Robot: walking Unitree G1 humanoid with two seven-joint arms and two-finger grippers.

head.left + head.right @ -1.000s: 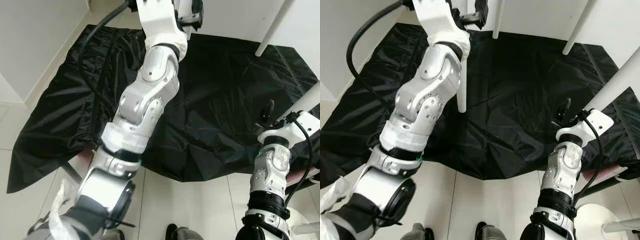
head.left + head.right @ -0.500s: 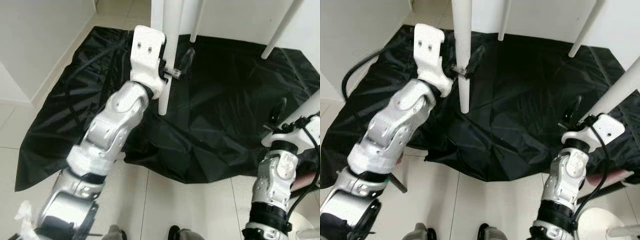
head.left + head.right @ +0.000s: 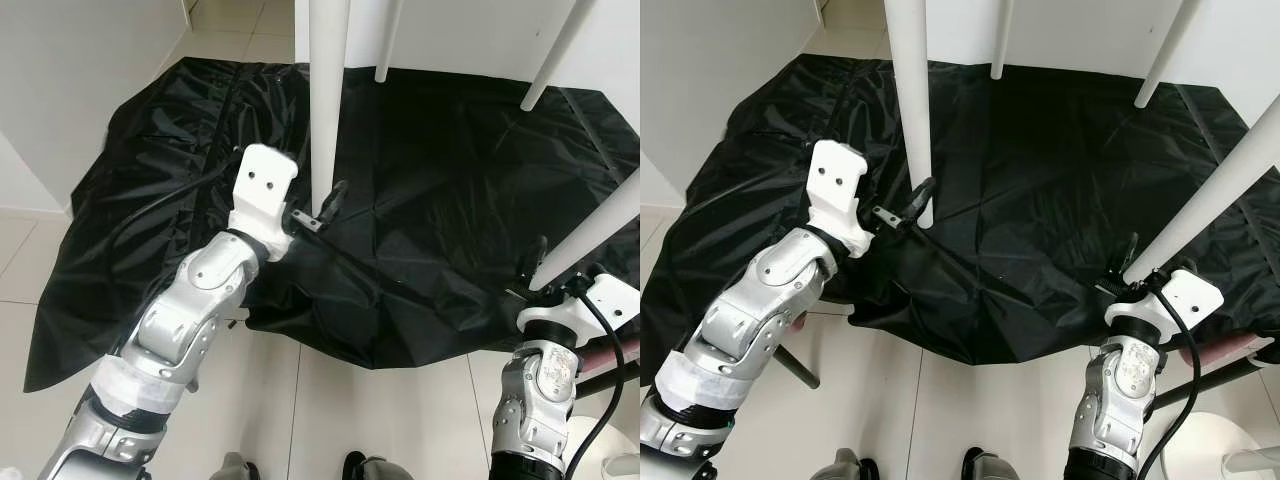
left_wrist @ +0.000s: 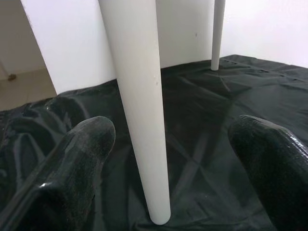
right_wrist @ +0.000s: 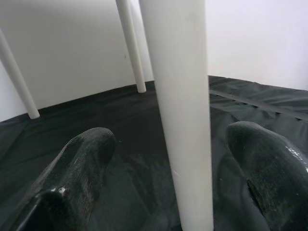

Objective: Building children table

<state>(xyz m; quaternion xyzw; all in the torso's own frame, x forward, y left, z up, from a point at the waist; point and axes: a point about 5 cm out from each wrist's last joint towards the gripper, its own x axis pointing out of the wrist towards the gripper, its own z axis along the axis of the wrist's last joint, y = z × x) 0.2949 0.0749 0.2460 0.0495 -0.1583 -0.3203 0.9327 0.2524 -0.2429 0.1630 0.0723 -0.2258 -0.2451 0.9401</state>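
Left claw (image 4: 166, 159) open, white table leg (image 4: 139, 106) between fingers, untouched.

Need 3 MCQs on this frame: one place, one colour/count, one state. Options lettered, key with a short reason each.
1. Where is the left hand?
A. At the foot of the near-left table leg
B. Up at the tabletop
C. Flat on the tile floor

2. How many white legs show in the left eye view?
A. Two
B. Four
C. Six

3. What state is the right hand in?
A. Shut on a leg
B. Open, fingers on either side of the near-right table leg
C. Open with nothing between the fingers

Key:
1 A: the left hand sits beside the leg's lower end, above the black sheet.
2 B: two near legs and two far legs are visible.
3 B: the right wrist view shows gaps between both fingers and the leg.
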